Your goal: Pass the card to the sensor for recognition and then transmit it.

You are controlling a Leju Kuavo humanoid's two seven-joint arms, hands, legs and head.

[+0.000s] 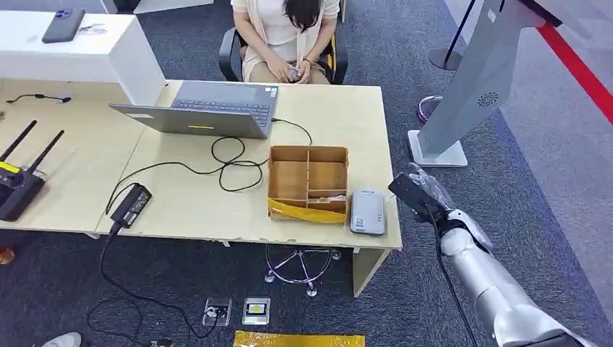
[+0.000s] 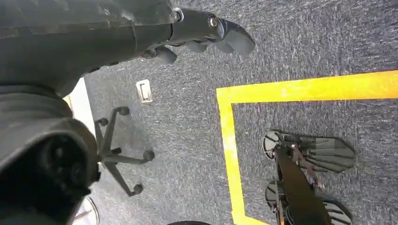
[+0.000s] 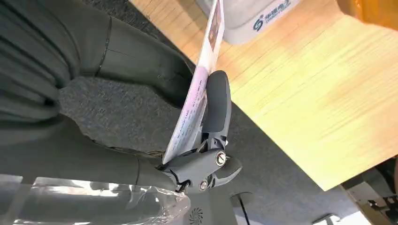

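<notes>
A thin white and pink card (image 3: 197,89) is pinched edge-on between the thumb and fingers of my right hand (image 3: 206,140). In the head view my right hand (image 1: 418,192) hangs just off the desk's right end, level with the grey card sensor (image 1: 367,212). The sensor lies flat near the desk's front right corner, beside a cardboard box. Its white casing (image 3: 253,14) shows close beyond the card's tip. My left hand (image 2: 197,35) hangs over the carpet with its fingers open and nothing in them.
A divided cardboard box (image 1: 309,182) stands left of the sensor. A laptop (image 1: 206,108), cables and a power brick (image 1: 131,205) cover the desk's middle. A person sits behind the desk (image 1: 289,43). A grey kiosk stand (image 1: 477,87) rises to the right.
</notes>
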